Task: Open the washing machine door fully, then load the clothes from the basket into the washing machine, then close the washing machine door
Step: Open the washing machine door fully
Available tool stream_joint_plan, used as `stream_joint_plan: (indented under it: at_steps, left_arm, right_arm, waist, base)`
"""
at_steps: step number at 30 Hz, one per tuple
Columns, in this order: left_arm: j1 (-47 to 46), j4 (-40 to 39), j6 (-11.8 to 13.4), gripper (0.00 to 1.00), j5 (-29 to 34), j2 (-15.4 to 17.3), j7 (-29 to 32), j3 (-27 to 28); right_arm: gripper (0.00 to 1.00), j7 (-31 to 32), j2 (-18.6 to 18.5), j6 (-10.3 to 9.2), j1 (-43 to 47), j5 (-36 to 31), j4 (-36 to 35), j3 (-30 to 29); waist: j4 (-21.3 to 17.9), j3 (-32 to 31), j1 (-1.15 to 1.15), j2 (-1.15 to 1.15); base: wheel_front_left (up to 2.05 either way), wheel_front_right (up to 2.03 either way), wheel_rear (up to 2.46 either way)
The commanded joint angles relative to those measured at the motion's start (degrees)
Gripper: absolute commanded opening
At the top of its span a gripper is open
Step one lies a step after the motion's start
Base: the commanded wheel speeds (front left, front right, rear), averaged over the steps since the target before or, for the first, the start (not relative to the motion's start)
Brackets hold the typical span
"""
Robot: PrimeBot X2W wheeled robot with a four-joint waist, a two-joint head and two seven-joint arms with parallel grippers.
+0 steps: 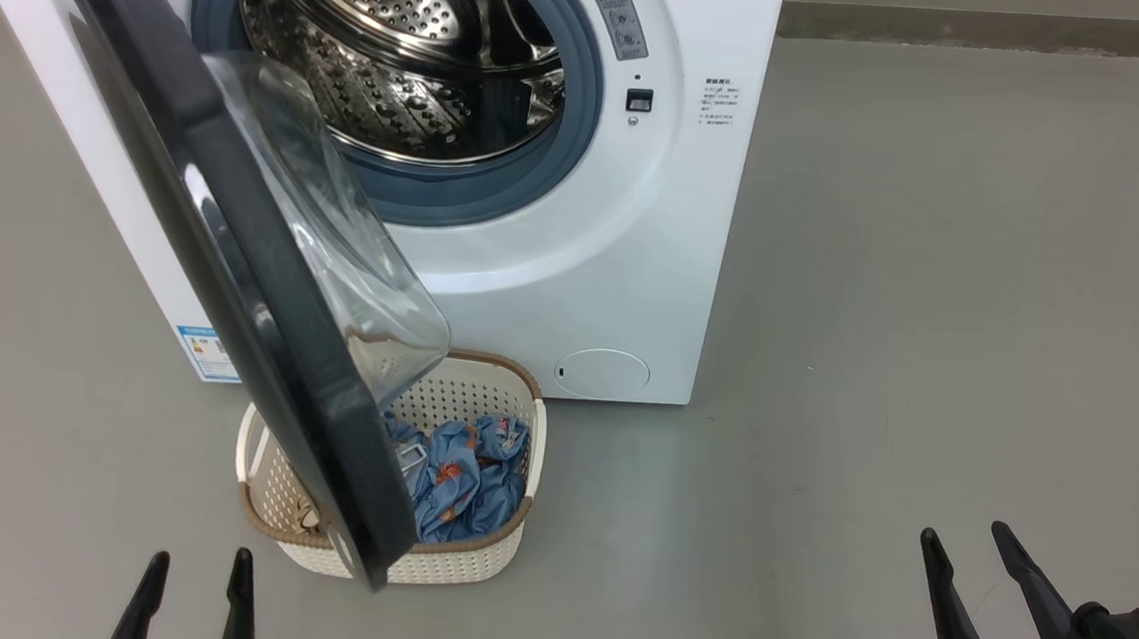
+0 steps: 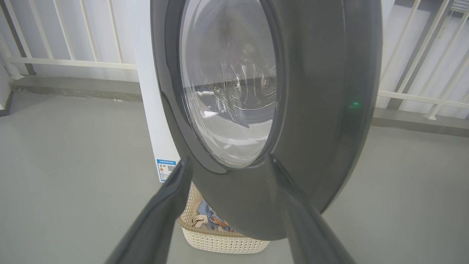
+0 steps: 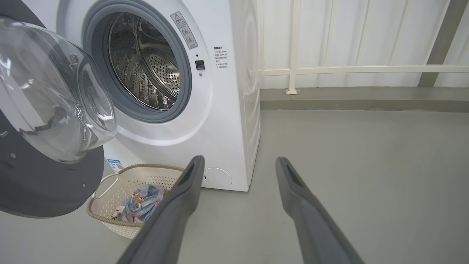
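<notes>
My left end effector (image 1: 199,566) wide open and empty, my right end effector (image 1: 965,536) likewise, washing machine door (image 1: 262,268) ajar above basket (image 1: 472,563) of clothes (image 1: 464,473)

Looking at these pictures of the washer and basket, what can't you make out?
Head view: the door covers the left half of the basket, so the full pile of clothes is hidden.
Left wrist view: the door blocks the drum and most of the basket.
Head view: the top of the washing machine is cut off by the upper edge.
Head view: print on the warning sticker and blue label is too small to read.
</notes>
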Motion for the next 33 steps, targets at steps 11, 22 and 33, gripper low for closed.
stream_joint_plan:
  at_steps: [11,22,33]
  left_arm:
    - [-2.46,-1.1,-0.08,1.0,-0.64,0.69,-0.36,1.7]
    - [-3.37,-4.74,0.16,0.0,-1.23,0.69,-0.36,3.16]
    - [-17.72,-28.74,-4.41,0.0,3.87,1.5,-0.36,3.56]
  right_arm:
    - [1.0,-0.34,-0.37,0.16,-1.29,-0.09,-0.86,0.84]
    - [1.0,-0.34,-0.57,0.16,-1.57,0.01,-0.55,0.55]
    - [1.0,-0.34,-0.19,0.16,-1.67,0.35,-0.3,0.63]
  waist:
    - [0.08,0.08,0.0,0.0]
    - [0.03,-0.24,0.0,0.0]
    - [-0.35,-1.11,0.0,0.0]
  base:
    - [0.0,0.0,0.0]
    - [0.0,0.0,0.0]
    - [0.0,0.0,0.0]
